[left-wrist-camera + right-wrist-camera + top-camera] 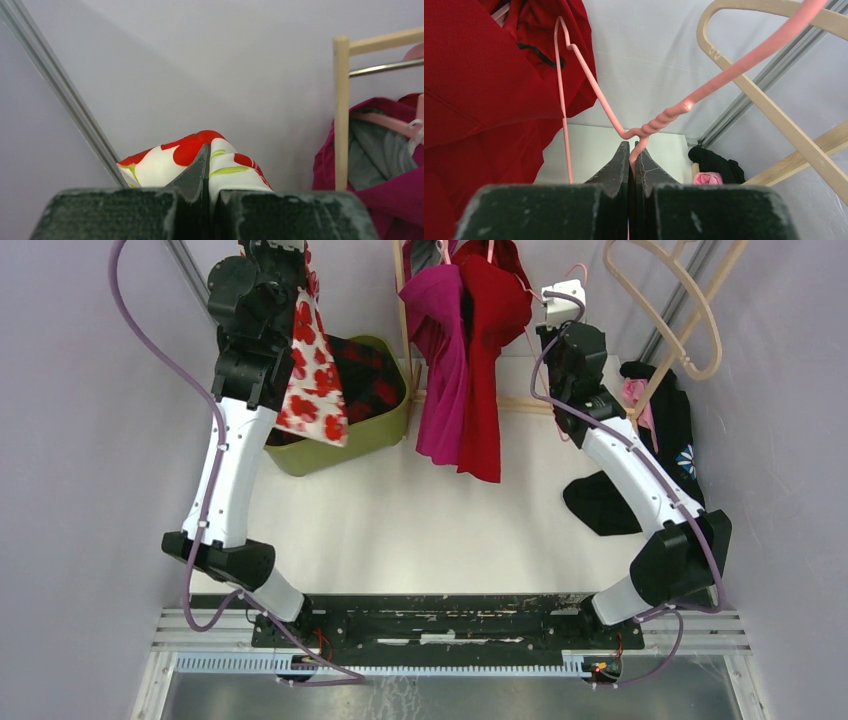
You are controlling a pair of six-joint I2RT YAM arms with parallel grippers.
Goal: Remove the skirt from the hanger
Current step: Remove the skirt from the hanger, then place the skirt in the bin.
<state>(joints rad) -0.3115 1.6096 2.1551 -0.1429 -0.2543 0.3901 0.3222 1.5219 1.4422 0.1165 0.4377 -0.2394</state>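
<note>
From above, the left arm (235,455) is raised at the back left. The white skirt with red flowers (312,370) hangs from its tip over the green basket (385,430) on the tabletop (400,530), well apart from the rack. The right arm (630,465) reaches up beside the red garment (490,360).

In the left wrist view, the left claw (208,152) is pressed together, pinching a fold of the skirt.

In the right wrist view, the right claw (631,152) is clamped on the twisted neck of a bare pink wire hanger (659,122), with the red garment to its left.
</note>
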